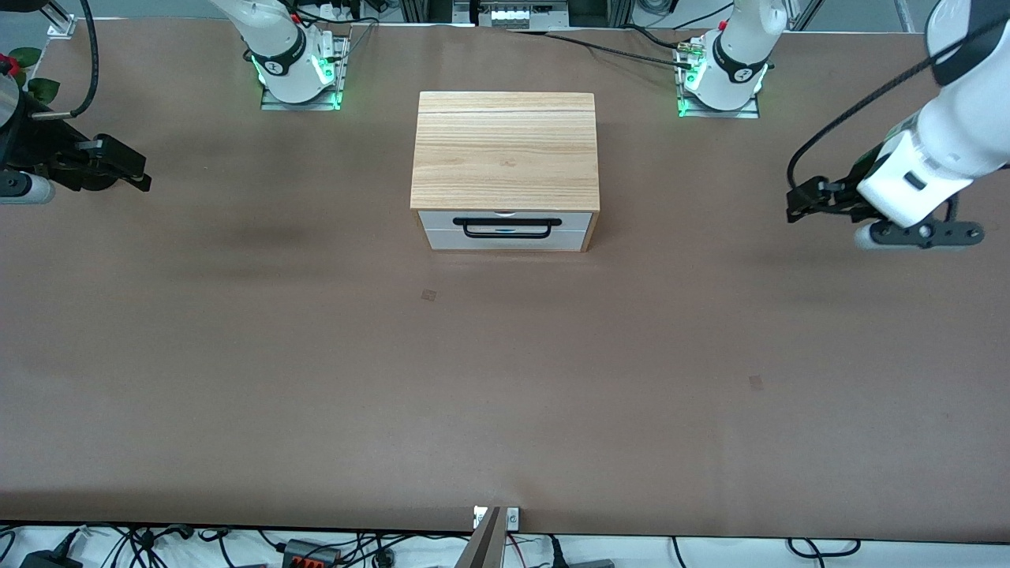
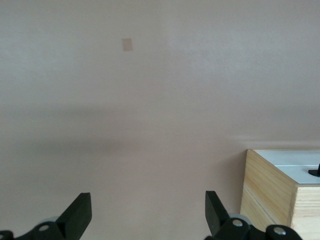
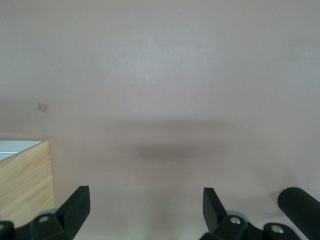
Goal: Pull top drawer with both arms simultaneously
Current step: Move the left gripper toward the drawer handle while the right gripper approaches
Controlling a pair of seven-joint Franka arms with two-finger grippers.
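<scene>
The light-wood box (image 1: 505,150) stands in the middle of the table. The top drawer (image 1: 440,220) is shut, its white front facing the front camera, with the black bar handle (image 1: 511,228) across it. My left gripper (image 1: 794,203) is open and empty, up over bare table toward the left arm's end. My right gripper (image 1: 140,173) is open and empty over bare table toward the right arm's end. The left wrist view shows the open left gripper (image 2: 146,214), a box corner (image 2: 272,187) and the white front (image 2: 295,167). The right wrist view shows the open right gripper (image 3: 145,207) and the box side (image 3: 25,180).
The brown table (image 1: 505,394) carries two small tape marks (image 1: 428,295) (image 1: 756,383). The arm bases (image 1: 300,71) (image 1: 722,79) stand farther from the front camera than the box. Cables lie along the table's near edge (image 1: 316,548). A plant (image 1: 24,67) sits at the right arm's end.
</scene>
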